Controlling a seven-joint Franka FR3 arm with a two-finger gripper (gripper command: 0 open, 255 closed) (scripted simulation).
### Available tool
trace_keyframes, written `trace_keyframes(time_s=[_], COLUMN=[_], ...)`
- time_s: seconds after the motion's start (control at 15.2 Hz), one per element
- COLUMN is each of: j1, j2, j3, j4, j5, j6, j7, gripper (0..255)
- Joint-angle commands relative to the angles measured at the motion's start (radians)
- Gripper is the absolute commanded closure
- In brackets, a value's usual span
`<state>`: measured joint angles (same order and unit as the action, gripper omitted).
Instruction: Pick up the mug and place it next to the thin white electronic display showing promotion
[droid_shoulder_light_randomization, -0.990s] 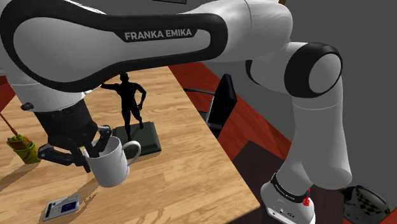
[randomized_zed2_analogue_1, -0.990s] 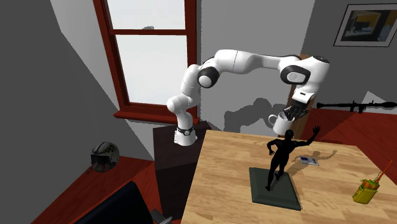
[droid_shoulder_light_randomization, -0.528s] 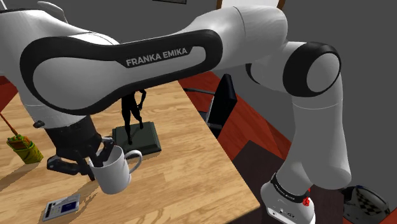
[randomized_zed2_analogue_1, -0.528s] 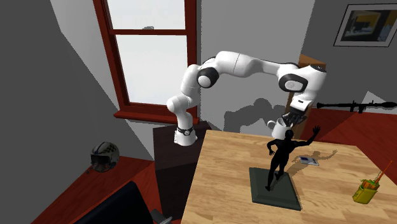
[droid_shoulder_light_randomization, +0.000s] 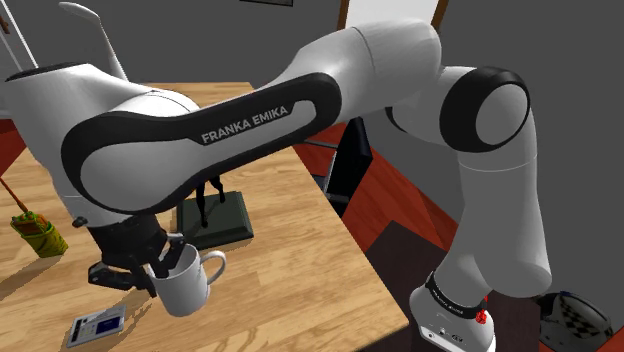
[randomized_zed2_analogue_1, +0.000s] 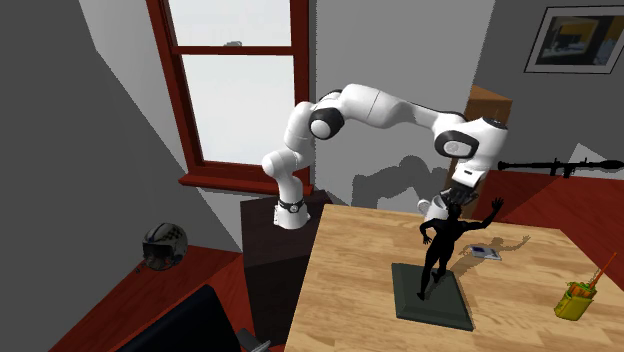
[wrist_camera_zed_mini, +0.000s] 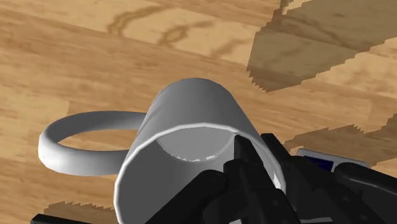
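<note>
Table (randomized_zed2_analogue_1: 350, 290): light wood grain.
Figurine (randomized_zed2_analogue_1: 441, 245): black, upright on a dark slab base (droid_shoulder_light_randomization: 228, 214).
Window (randomized_zed2_analogue_1: 235, 95): red frame.
Helmet (randomized_zed2_analogue_1: 163, 245): on the red floor (randomized_zed2_analogue_1: 100, 310).
Chair (droid_shoulder_light_randomization: 350, 162): black, beside the table.

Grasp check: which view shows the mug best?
Wrist view: the mug shows rim, handle and the claw on its wall. The shoulder view shows its side and handle; the second exterior view, a bit by the statue.

Shoulder camera sits close behind the arm (droid_shoulder_light_randomization: 250, 110); the second faces it across the table (randomized_zed2_analogue_1: 350, 275).
</note>
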<state>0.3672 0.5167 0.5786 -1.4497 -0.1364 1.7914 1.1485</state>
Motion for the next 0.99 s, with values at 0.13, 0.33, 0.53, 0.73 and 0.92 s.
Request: trace_keyframes(time_s=[0.13, 0.33, 0.53, 0.73, 0.92], j1=[0.000, 0.000, 0.001, 0.002, 0.002], j2=[0.014, 0.025, 0.038, 0.044, 0.044], j3=[-0.005, -0.009, -0.013, -0.015, -0.015], j4=[-0.034, -0.059, -0.080, -0.089, -0.089], j5=[-0.007, -0.013, -0.020, -0.023, -0.023], j6=[0.046, 0.081, 0.114, 0.128, 0.128], j7=[0.001, 0.002, 0.003, 0.004, 0.004], gripper=[255, 255, 255, 255, 255])
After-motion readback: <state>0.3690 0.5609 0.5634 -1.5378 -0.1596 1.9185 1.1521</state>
